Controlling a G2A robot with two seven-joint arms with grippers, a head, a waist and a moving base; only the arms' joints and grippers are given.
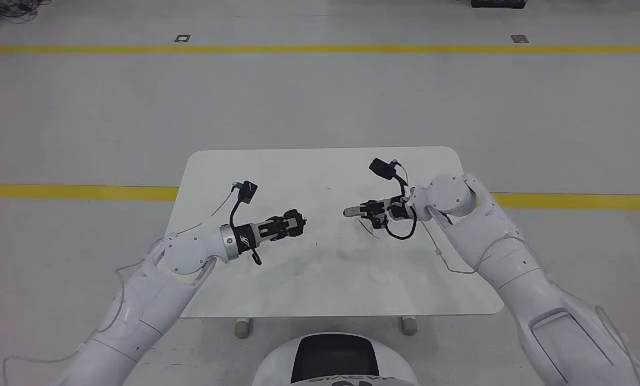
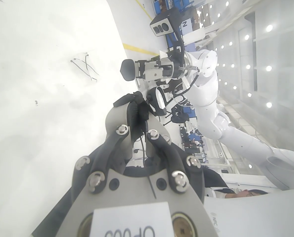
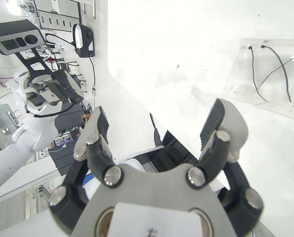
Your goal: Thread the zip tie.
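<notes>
Zip ties (image 3: 282,66), three black ones, lie crossed in a clear tray (image 3: 238,80) on the white table (image 3: 174,25), well inside its edges. Above the table's middle the two grippers face each other, apart: the right gripper (image 3: 159,106) spread wide and empty, the left gripper (image 2: 135,102) with its pads (image 2: 137,109) pressed together. Whether anything is pinched there cannot be told.

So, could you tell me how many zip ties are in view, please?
3 zip ties: one, a second and a thinner third crossing them, all in the clear tray. A thin strand by the shut left gripper might be another; I cannot tell.
</notes>
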